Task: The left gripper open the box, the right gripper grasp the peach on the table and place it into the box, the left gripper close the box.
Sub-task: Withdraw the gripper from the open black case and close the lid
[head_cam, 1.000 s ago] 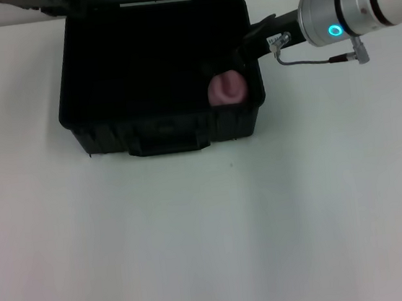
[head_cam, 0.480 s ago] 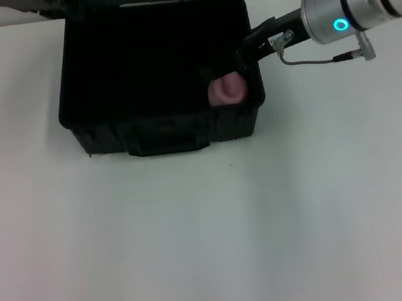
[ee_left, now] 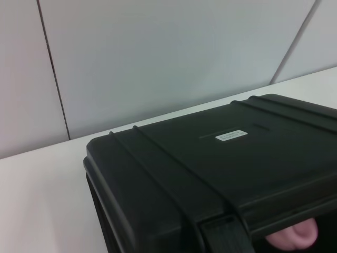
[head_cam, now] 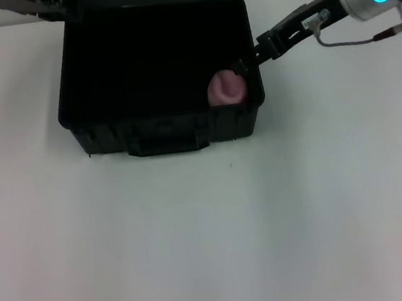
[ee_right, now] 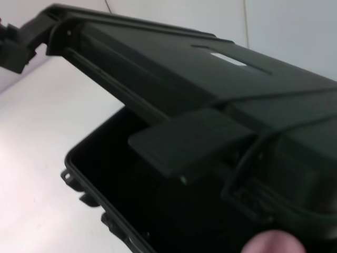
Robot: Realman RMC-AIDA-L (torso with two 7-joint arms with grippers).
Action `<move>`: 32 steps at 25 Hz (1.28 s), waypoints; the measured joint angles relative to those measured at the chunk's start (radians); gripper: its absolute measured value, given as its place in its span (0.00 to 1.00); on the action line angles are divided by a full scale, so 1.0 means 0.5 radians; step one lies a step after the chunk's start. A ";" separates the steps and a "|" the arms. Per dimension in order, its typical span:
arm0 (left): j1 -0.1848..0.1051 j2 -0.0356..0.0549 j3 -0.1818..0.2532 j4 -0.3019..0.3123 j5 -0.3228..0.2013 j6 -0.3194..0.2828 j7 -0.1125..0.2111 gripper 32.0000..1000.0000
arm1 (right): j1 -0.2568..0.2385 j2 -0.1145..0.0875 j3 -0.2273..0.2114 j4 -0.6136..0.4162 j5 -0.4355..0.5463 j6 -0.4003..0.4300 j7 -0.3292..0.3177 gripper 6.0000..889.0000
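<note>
Pink peach (head_cam: 225, 89) rests inside my black box (head_cam: 92, 123); my right gripper (head_cam: 244, 66), apparently empty, sits at its 1 o'clock; left gripper's state I cannot tell.

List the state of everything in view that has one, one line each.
box: lid raised, open.
peach: released, lying inside the box at its right end.
right gripper: open, above the box's right rim, off the peach.
left gripper: at the lid's far left corner.
</note>
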 joint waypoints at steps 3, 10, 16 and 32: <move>0.003 -0.001 0.000 0.000 0.000 0.000 0.001 0.34 | -0.010 -0.023 0.002 -0.100 -0.087 0.126 0.078 0.96; 0.005 0.001 0.000 0.000 0.003 0.000 0.001 0.34 | 0.021 -0.069 0.006 -0.222 -0.343 0.475 0.245 0.96; 0.005 0.001 0.000 0.000 0.007 0.000 0.001 0.34 | 0.023 -0.075 0.008 -0.295 -0.510 0.705 0.329 0.96; 0.005 0.001 0.000 0.000 0.005 0.000 0.001 0.35 | 0.032 -0.055 0.008 -0.300 -0.768 0.793 0.428 0.96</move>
